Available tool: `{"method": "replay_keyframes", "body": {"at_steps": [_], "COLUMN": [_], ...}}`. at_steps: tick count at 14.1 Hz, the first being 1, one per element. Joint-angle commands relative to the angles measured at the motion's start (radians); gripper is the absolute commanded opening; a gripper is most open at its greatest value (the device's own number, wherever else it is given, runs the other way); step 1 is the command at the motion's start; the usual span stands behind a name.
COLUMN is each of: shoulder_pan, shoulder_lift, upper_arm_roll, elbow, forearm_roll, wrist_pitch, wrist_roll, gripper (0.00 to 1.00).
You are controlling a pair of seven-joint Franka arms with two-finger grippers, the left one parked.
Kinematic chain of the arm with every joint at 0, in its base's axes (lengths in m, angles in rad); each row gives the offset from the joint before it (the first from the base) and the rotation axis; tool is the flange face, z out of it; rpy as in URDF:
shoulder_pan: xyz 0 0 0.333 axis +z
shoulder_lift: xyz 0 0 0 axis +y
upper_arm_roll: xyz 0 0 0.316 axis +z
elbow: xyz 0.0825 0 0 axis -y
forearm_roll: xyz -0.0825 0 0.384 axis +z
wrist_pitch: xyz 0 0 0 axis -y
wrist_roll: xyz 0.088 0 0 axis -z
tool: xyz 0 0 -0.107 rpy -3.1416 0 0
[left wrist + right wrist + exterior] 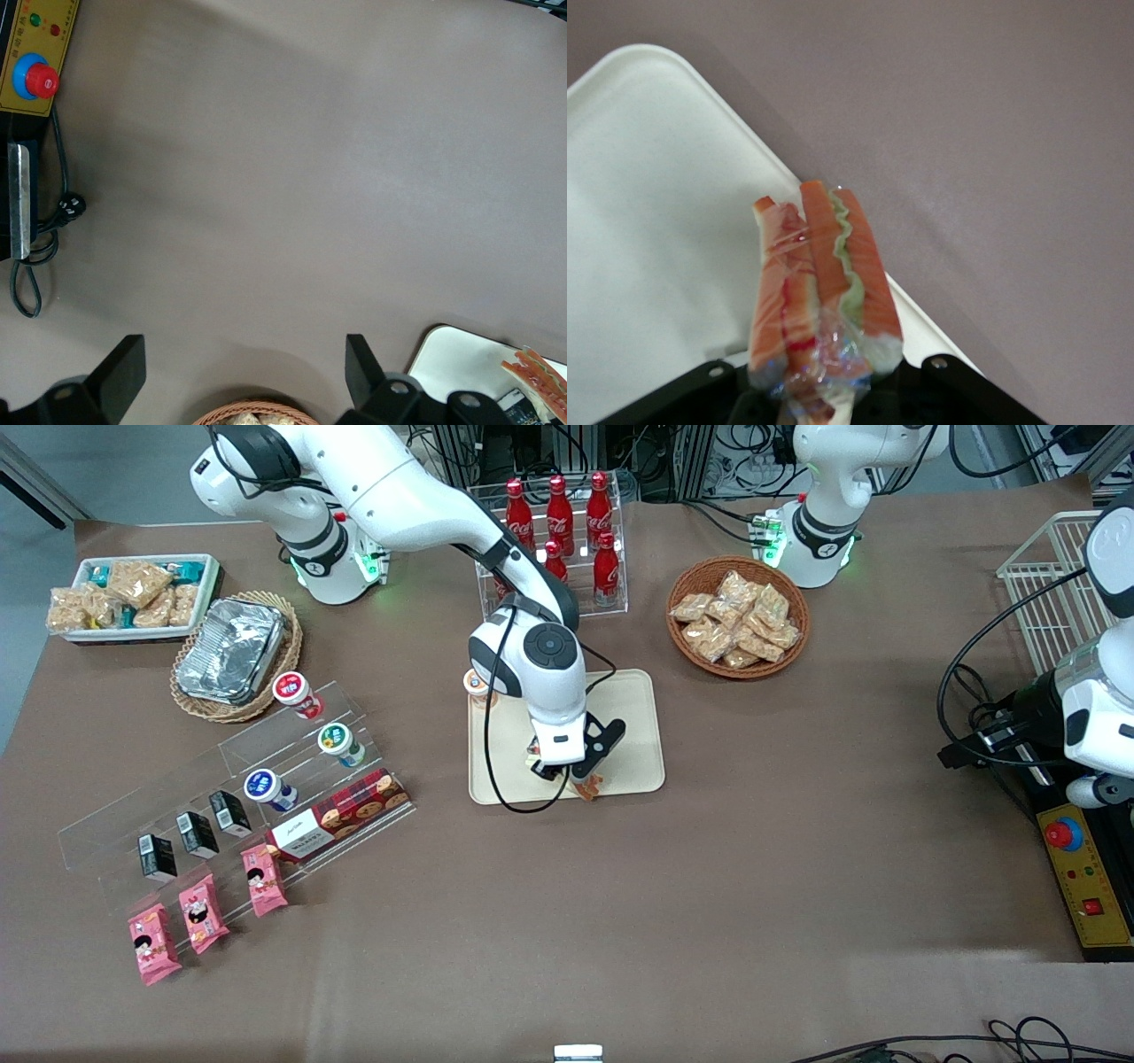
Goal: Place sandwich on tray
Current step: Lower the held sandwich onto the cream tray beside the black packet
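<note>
holding the sandwich at its wrapped end, the gripper hangs over the edge of the tray that lies nearest the front camera. its fingers are clamped on the sandwich, which sticks out from between them with its orange-red and green layers showing through the clear wrap. in the right wrist view the sandwich reaches across the tray's rim, one part over the pale tray floor and one part over the brown table. from the front only a small orange bit of the sandwich peeks out under the arm, right at the tray's edge. whether it touches the tray cannot be told. a small cup stands at the tray corner farther from the front camera. a wicker basket of snack packets sits toward the parked arm's end, well apart from the tray.
</note>
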Motion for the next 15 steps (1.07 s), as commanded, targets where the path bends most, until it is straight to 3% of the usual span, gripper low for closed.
{"method": "replay_keyframes", "body": {"at_steps": [1,5,13,15], "shoulder_pan": [0.009,-0.01,-0.009,-0.001], "shoulder_lift": [0.026,0.019,0.026,0.026], "upper_arm_roll": [-0.004,-0.002,0.002,0.002], "elbow": [0.026,0.026,0.02,0.009], "forearm_roll": [-0.036,-0.027,-0.004,0.03], "wrist_pitch": [0.021,0.023,0.044,0.057], "wrist_roll": [-0.074,-0.35,-0.588,-0.637], "gripper": [0.0,0.0,0.0,0.0]}}
